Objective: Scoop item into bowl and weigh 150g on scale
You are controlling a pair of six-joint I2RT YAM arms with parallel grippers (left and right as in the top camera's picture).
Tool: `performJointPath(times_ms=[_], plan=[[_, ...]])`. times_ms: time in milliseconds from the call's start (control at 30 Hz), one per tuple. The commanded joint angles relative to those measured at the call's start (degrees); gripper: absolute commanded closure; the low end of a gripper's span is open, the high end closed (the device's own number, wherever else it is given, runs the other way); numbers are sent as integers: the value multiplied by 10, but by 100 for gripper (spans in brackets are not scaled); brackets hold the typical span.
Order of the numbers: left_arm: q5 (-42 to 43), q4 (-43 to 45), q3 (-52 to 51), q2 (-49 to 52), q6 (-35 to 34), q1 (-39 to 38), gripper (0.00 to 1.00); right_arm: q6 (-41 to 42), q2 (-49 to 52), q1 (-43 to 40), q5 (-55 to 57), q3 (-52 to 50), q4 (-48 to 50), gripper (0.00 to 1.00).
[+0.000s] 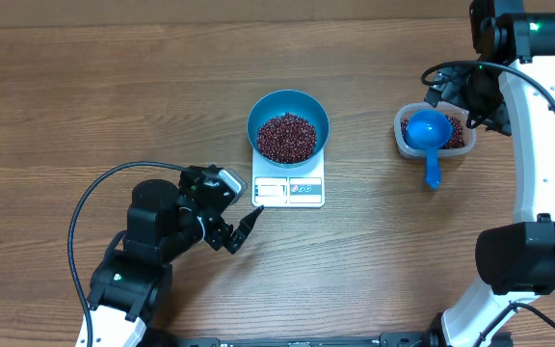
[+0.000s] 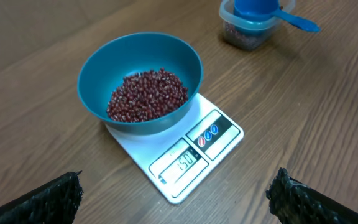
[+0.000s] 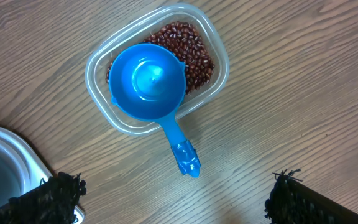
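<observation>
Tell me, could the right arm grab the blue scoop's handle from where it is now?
Probably yes. The right gripper is open just above the scoop, whose handle sticks out over the rim of the tub with nothing covering it.

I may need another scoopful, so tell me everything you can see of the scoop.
The scoop is bright blue plastic: a round, deep cup with a short flat handle. It sits in the clear tub, mouth up and empty, resting on the beans. Its handle juts out over the tub's rim. Nothing grips it.
</observation>
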Motion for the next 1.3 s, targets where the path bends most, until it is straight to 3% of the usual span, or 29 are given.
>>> performJointPath(times_ms=[0,167,467,633,1033,1267], plan=[[-18,14,-2,-19,-8,-4,1,-2,-18,1,8,13,3,0],[-57,43,-2,-42,-15,-4,1,-2,-18,1,8,13,3,0],[-184,58,-2,-107,-116,-4,0,-2,-18,1,8,13,3,0],[-242,59,-2,-148,-122,-4,0,-2,-18,1,8,13,3,0],[-260,-2,-9,-261,-154,-3,0,-2,-18,1,8,13,3,0],[-261,27,-97,-357,-194,-3,1,-2,-18,1,8,13,3,0]])
